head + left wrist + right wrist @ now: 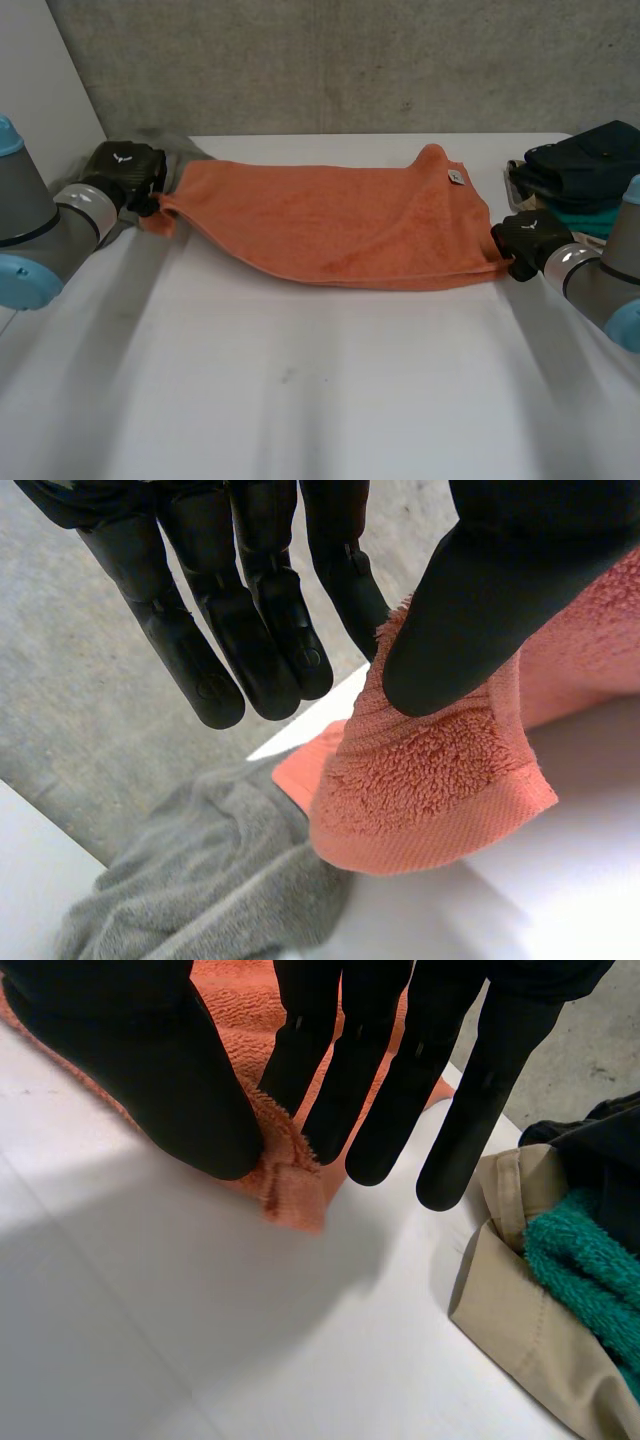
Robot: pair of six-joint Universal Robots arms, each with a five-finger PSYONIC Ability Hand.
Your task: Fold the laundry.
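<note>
Grey concrete wall [350, 60] at the back, white table [300, 400] in front, and the orange towel [330, 225] lies stretched across the table's far half, strung between both hands. The left hand [125, 170] has the towel's left corner pinched between thumb and a finger, other fingers straight. The right hand [528, 238] nips the near right corner the same way. It's fluffy terry with a hemmed edge, peaking up at its far right. A pile of dark, teal and beige clothes [585, 170] sits far right, a crumpled grey cloth [200, 880] just beside the left hand, and a small tag [455, 178] near the peak.
</note>
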